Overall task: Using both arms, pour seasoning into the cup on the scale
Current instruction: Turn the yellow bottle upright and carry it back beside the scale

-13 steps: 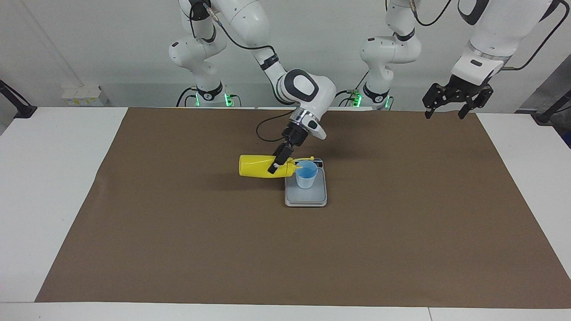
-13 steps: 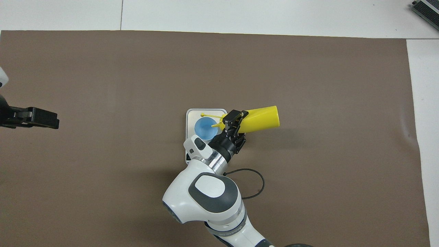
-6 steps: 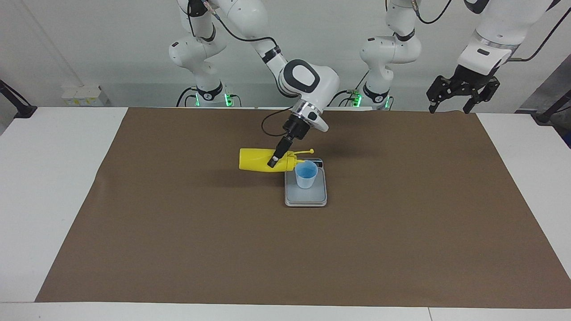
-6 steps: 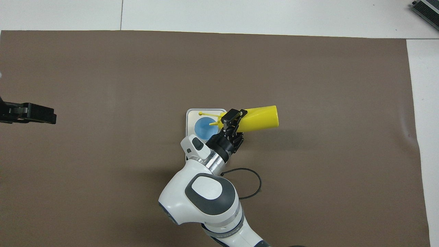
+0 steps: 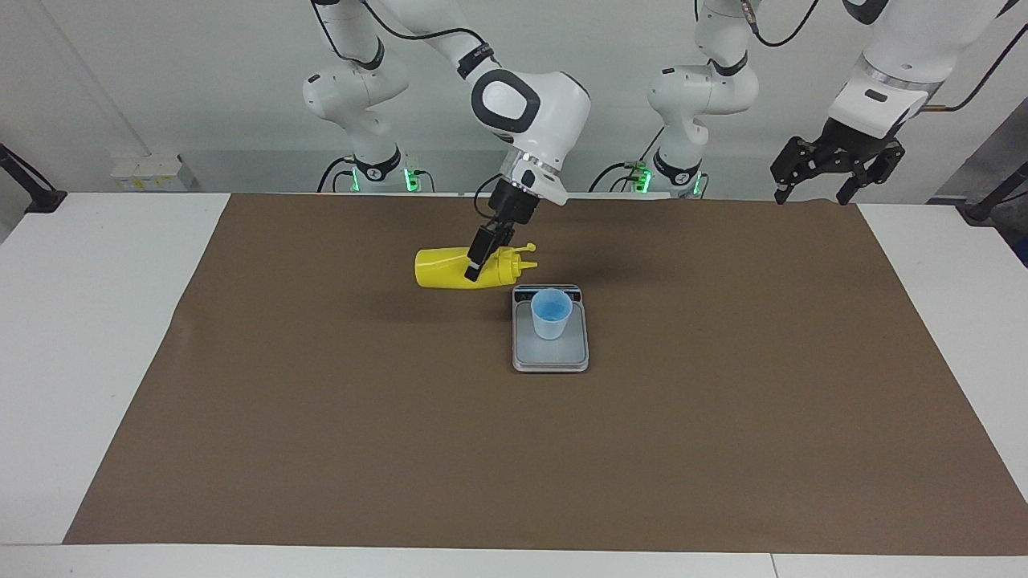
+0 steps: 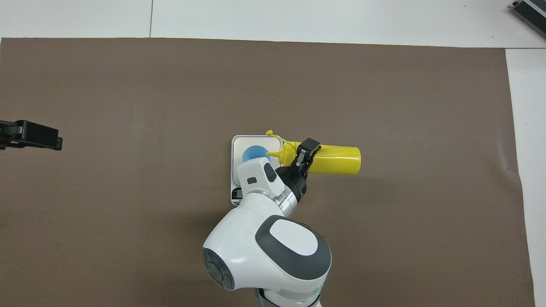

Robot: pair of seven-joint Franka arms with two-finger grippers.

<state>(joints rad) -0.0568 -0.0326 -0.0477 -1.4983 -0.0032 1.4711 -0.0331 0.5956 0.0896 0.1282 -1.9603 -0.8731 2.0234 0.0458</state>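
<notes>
My right gripper [image 5: 475,269] is shut on the yellow seasoning bottle [image 5: 444,269] near its nozzle end. It holds the bottle on its side in the air, over the mat beside the scale's weighing plate. The nozzle points toward the scale, its tip still above the cup's edge, and the cap strap sticks out. The bottle also shows in the overhead view [image 6: 337,154], with the right gripper [image 6: 305,153] on it. The light-blue cup [image 5: 551,315] stands upright on the silver-grey scale [image 5: 554,355]. My left gripper [image 5: 835,164] waits open, high over the mat's side at the left arm's end.
A brown mat [image 5: 321,417] covers most of the white table [image 5: 96,321]. In the overhead view my right arm's wrist [image 6: 260,179] hides part of the cup [image 6: 251,153] and the scale [image 6: 239,143]. The left gripper [image 6: 30,135] shows at the view's edge.
My right gripper has lifted the bottle and drawn it a little toward the robots and the right arm's end. The left gripper has risen a little.
</notes>
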